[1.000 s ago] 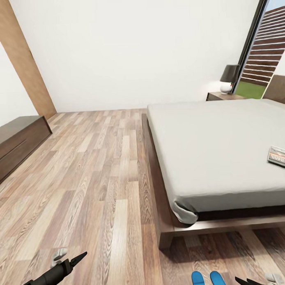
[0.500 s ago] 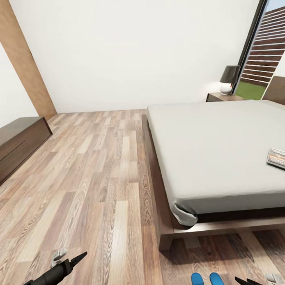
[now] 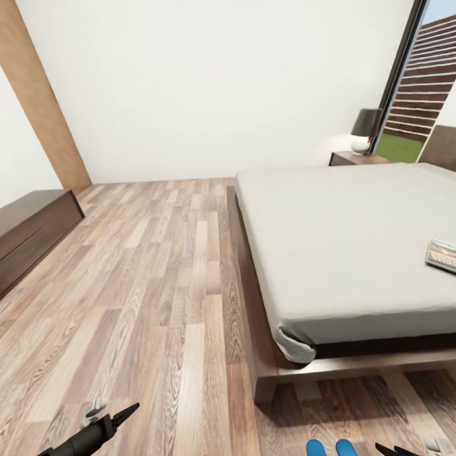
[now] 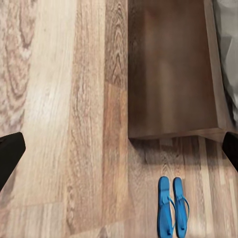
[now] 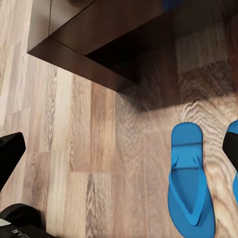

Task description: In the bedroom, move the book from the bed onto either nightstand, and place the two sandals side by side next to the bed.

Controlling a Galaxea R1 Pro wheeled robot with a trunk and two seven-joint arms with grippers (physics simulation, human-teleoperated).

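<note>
View tilted up; sandals (image 3: 331, 450) lower.

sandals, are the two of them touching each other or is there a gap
Apart. The left wrist view shows the two sandals lying side by side on the wood floor with a thin strip of floor between them along their length.

book (image 3: 446, 256) lettering blurred (seemingly), nothing legible

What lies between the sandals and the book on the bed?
In the head view, from the sandals: a strip of floor, the bed's dark wooden frame, then bare grey mattress up to the book.
</note>
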